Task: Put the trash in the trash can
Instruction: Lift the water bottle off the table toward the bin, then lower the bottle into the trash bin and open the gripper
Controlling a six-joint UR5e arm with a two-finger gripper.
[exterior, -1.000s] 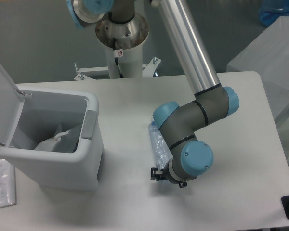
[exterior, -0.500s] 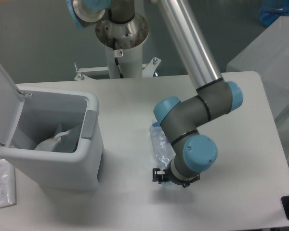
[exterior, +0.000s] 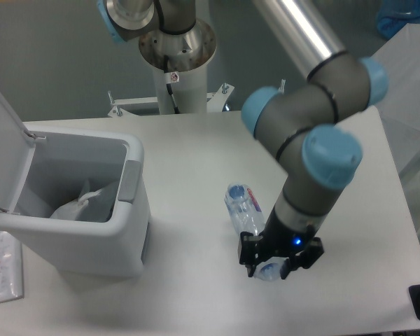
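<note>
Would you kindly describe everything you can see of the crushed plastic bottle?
The crushed bottle is clear, crumpled plastic with a red-blue label strip and a bluish end facing the far side. It lies tilted over the white table, right of the open trash can. Its near end sits in the gripper, whose fingers appear closed on it.

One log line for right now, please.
phase: lifting | gripper: shut on bottle | trash can: lid open, wrapper inside | bottle: not yet binned
</note>
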